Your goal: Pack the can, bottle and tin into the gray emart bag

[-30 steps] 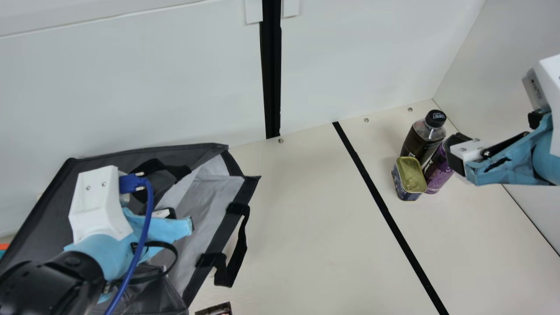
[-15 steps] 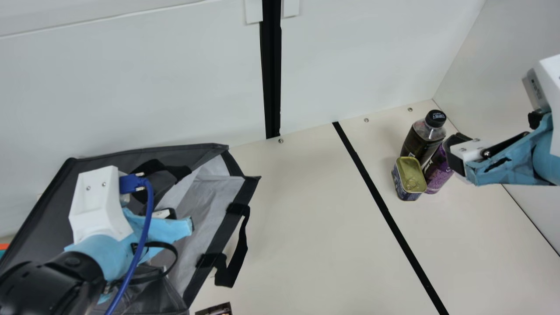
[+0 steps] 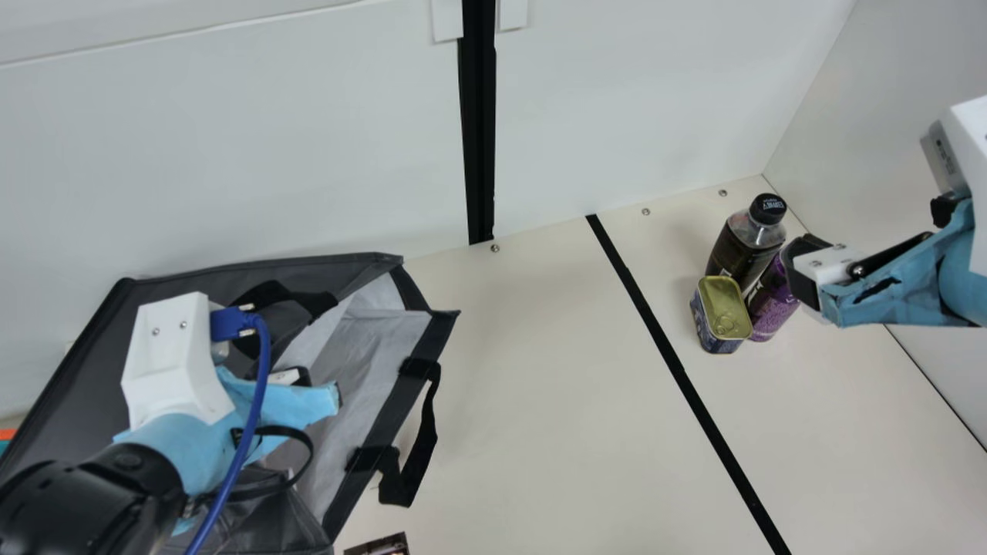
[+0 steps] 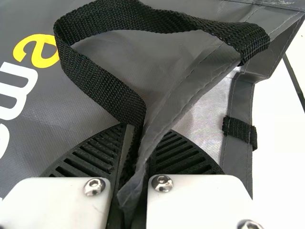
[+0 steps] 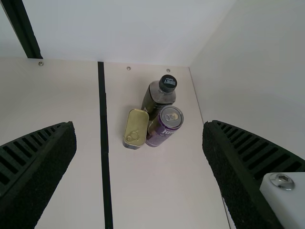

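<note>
Gray emart bag point(image 3: 85, 370): one, on the table point(image 3: 540, 401) at the left arm's side; mouth agape toward mid-table, pale lining showing, presumably to receive goods from the right.
Left gripper point(image 4: 143, 143): narrow, clamping a fold of the bag's rim together with the black strap point(image 4: 100, 90); likely a hold meant to steady the bag and keep its mouth spread.
Can point(image 5: 164, 126): one, purple, upright on the table at the far right, outside the bag.
Bottle point(image 5: 155, 98): one, dark, black-capped, upright behind the can and tin.
Tin point(image 5: 137, 125): one, gold-lidded, standing just beside both; the close cluster leaves little finger room between pieces.
Right gripper point(image 5: 138, 126): spread wide, holding nothing, poised above the group; the breadth probably suits straddling one piece, with a risk of nudging its neighbours.
</note>
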